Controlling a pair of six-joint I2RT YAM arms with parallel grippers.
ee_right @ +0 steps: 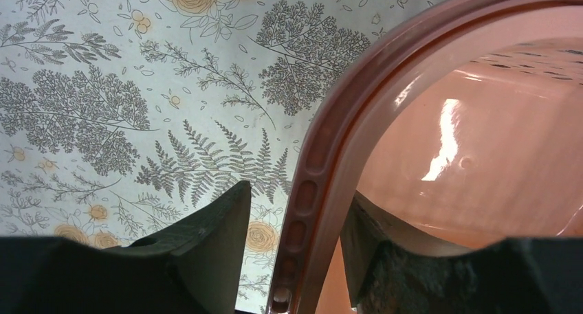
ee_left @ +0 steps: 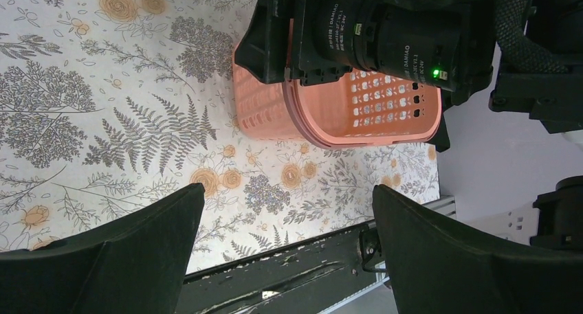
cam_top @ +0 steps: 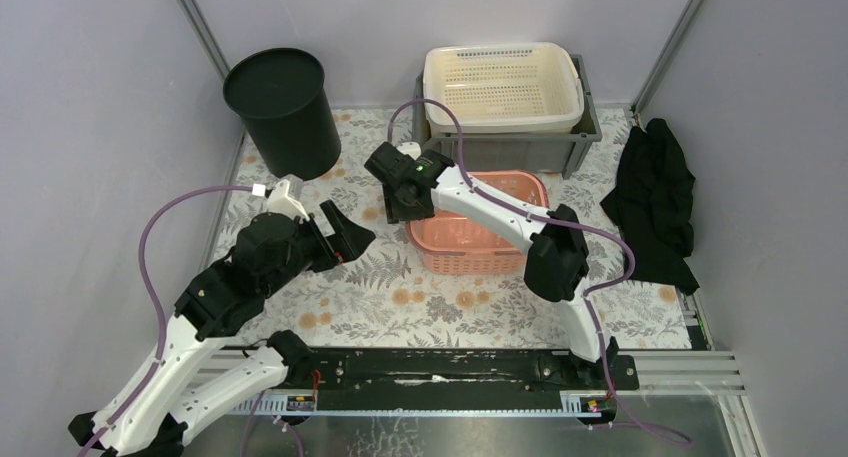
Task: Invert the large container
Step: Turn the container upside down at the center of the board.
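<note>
**Top view.** The pink basket (cam_top: 470,247), which we take for the large container, sits upright on the flowered table (cam_top: 380,297), mid-field, just in front of the grey crate (cam_top: 520,155) that carries the cream basket (cam_top: 503,87). The right gripper (cam_top: 405,202) is down at the pink basket's left rim. The left gripper (cam_top: 345,235) hangs near that same side, apart from it, spread wide and empty. A black bucket (cam_top: 283,112) stands in the far left corner.

**Left wrist view.** The basket's slotted wall faces us across bare cloth, with nothing between our splayed fingers. The right arm's wrist crowds the rim. If we bring the left in to help, the two could knock.

**Right wrist view.** The fingers straddle the rim, with the outer finger (ee_right: 206,238) outside and the inner finger (ee_right: 392,252) within the bowl. A sliver of cloth shows between the outer finger and the rim, so we read this claw as not yet clenched.

**Risks, our judgement**
- A one-edge pinch on a thin curved lip may slip or twist as the basket rolls.
- Lifting one side may only skid the basket toward the crate.
- Flexing plastic could pop free mid-turn and land upright
</note>
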